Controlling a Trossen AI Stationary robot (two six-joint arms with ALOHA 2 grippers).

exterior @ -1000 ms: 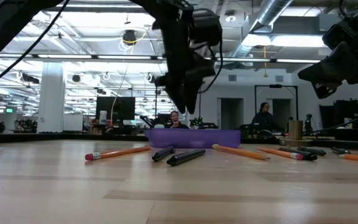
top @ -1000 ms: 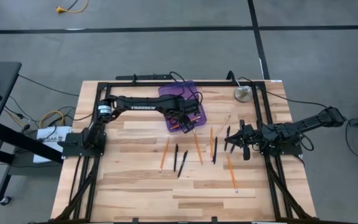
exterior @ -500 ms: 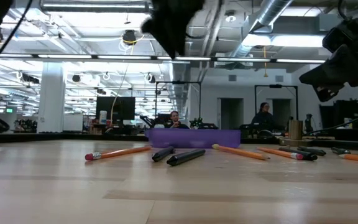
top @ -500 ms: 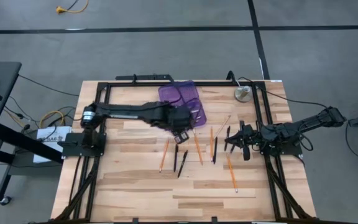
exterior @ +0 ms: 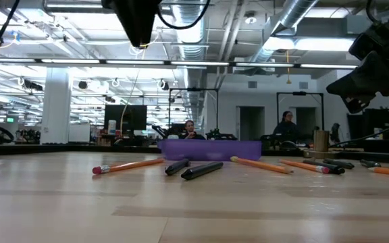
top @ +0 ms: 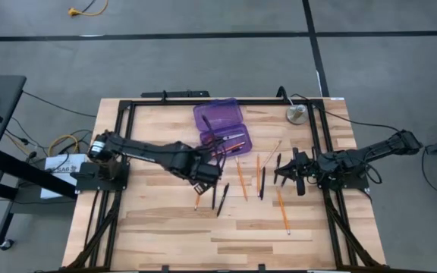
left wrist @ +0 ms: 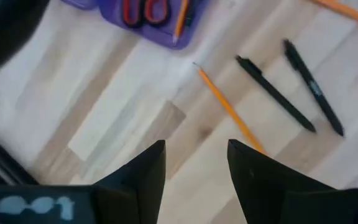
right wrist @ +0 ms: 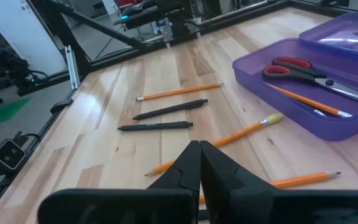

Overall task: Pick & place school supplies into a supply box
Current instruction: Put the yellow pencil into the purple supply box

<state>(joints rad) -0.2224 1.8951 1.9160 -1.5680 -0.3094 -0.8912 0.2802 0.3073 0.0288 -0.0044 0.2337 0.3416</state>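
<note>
The purple supply box (top: 222, 126) lies open at the table's far middle, with red-handled scissors (right wrist: 296, 67) and an orange pencil (right wrist: 306, 101) in its tray. Orange pencils (top: 241, 179) and black pens (top: 218, 196) lie loose on the wood nearer the front. My left gripper (top: 207, 176) hangs open and empty, high above the table just near-side of the box; an orange pencil (left wrist: 227, 111) and two pens (left wrist: 276, 93) lie below it. My right gripper (top: 285, 170) waits shut at the right, above the table, touching nothing.
A small round metal disc (top: 296, 114) stands at the far right corner. A black frame (top: 165, 98) runs along the table's edges. More pencils (top: 281, 208) and a pen (top: 262, 182) lie between the two grippers. People sit in the room beyond the table (exterior: 286, 125).
My left gripper has come away from above the supply box, going toward the table's near and left edges and rising; it has kept open and empty. The right arm has kept still. The supplies on the table have not moved.
</note>
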